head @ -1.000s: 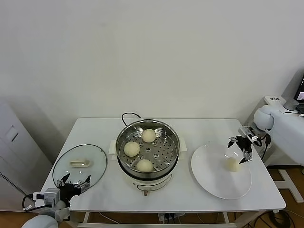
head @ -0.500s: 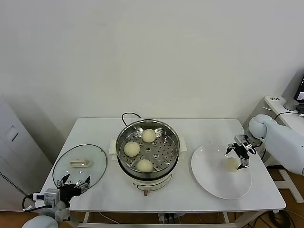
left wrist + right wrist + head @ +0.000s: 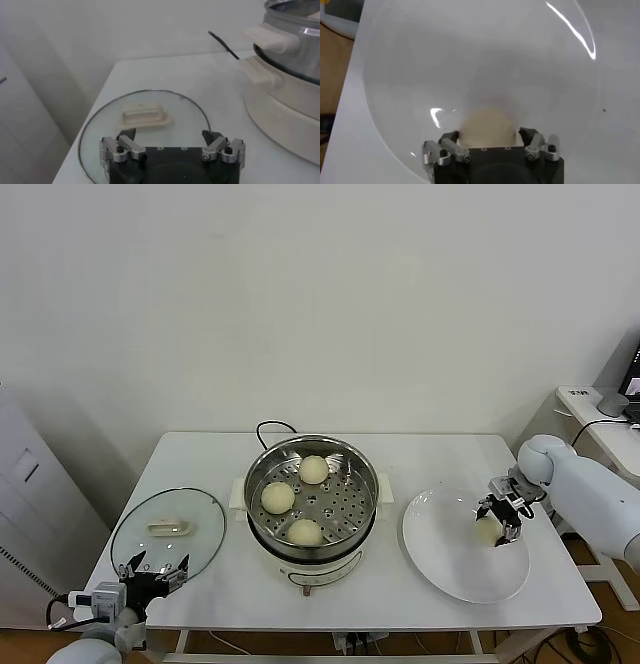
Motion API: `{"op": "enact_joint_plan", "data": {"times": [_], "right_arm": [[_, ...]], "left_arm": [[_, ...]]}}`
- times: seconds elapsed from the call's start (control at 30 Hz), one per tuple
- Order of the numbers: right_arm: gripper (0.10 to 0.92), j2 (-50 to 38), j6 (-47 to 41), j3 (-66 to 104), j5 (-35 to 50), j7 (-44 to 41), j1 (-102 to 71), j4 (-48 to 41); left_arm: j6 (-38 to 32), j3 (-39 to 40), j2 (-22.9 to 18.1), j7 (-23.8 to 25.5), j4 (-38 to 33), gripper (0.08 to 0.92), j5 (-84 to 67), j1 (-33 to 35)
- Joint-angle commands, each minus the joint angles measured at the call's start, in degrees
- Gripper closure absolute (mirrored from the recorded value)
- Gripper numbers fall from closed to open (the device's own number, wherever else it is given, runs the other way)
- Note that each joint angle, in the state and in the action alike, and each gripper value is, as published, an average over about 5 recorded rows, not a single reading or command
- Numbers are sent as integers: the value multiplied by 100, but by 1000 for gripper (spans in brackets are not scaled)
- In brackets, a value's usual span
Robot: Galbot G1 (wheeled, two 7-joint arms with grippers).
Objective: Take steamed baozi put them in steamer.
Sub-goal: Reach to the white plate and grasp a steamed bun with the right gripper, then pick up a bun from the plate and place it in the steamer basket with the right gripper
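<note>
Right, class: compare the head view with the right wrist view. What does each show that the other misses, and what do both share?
Only the head view shows the steamer holding three baozi, the glass lid and the left tool parked by the lid. Only the right wrist view shows the right tool's fingers flanking the last baozi up close. Both show that baozi, the plate and the right tool.

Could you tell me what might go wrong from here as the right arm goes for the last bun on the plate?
1. The right gripper has its jaws either side of the last baozi; the soft dough may be dented or squeezed out.
2. The plate is smooth and shallow, so the bun could roll away.
3. Three buns already sit in the steamer; a careless drop could land on one rather than the free tray area.
</note>
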Motion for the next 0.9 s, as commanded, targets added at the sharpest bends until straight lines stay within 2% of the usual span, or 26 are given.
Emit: {"op": "enact_joint_plan", "data": {"times": [0.03, 0.17, 0.3, 0.47, 0.67, 0.9], "right_arm": [[465, 7, -12, 164, -129, -5, -64, -18], [574, -45, -30, 122, -77, -35, 4, 51], [632, -240, -151, -232, 244, -54, 266, 367], [636, -642, -547, -1177, 1210, -50, 930, 1029], [625, -1052, -1387, -3256, 2862, 41, 2821, 2107], [618, -699, -2323, -5054, 4564, 237, 4805, 2962]], "left_arm": [[3, 2, -5, -2, -12, 177, 13, 11], [5, 1, -9, -4, -16, 177, 26, 20], [11, -3, -17, -6, -32, 177, 42, 27], [29, -19, -22, -12, -48, 177, 75, 34], [49, -19, -28, -20, -77, 177, 117, 60], [67, 0, -37, -28, -127, 177, 160, 96]]}}
